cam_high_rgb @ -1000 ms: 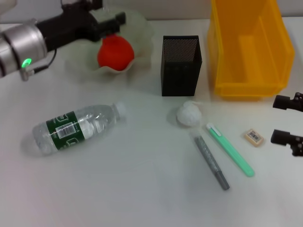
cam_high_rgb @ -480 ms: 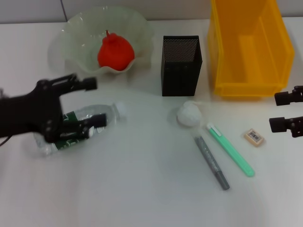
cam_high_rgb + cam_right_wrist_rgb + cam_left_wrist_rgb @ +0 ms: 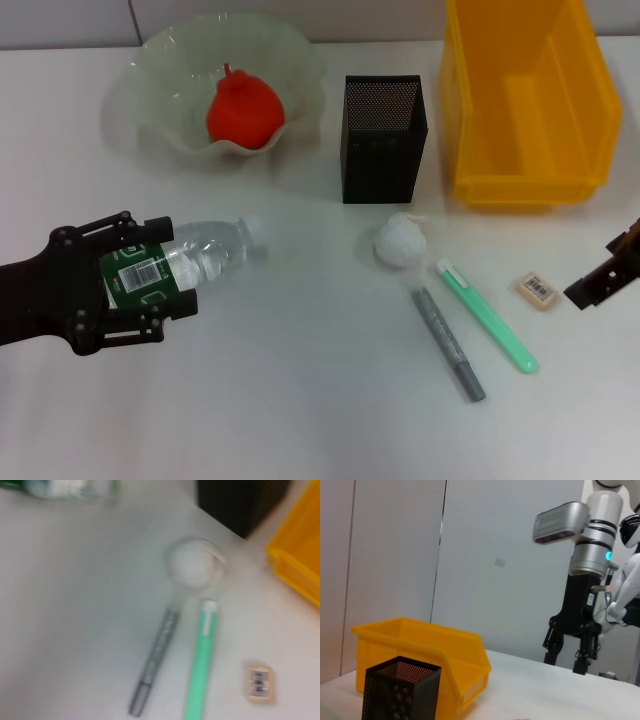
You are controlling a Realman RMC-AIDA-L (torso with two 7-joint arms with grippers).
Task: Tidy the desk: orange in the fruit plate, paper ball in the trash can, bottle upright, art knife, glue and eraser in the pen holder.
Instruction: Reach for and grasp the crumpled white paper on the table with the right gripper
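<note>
The orange (image 3: 243, 108) lies in the fruit plate (image 3: 150, 130) at the back left. The bottle (image 3: 205, 257) lies on its side at the front left. My left gripper (image 3: 175, 270) is open, with its fingers above the bottle, pointing level. The paper ball (image 3: 400, 241), art knife (image 3: 448, 343), glue (image 3: 487, 316) and eraser (image 3: 537, 289) lie on the table in front of the pen holder (image 3: 383, 140) and the trash can (image 3: 525, 100). My right gripper (image 3: 610, 265) is open at the right edge, just right of the eraser.
The right wrist view looks down on the paper ball (image 3: 194, 565), art knife (image 3: 155, 665), glue (image 3: 200, 665) and eraser (image 3: 260, 682). The left wrist view shows the pen holder (image 3: 402, 690), the trash can (image 3: 420, 645) and the right gripper (image 3: 567, 660) beyond them.
My left gripper has come from the fruit plate to above the bottle and now hovers over it. The right gripper has turned and shifted at the right edge.
</note>
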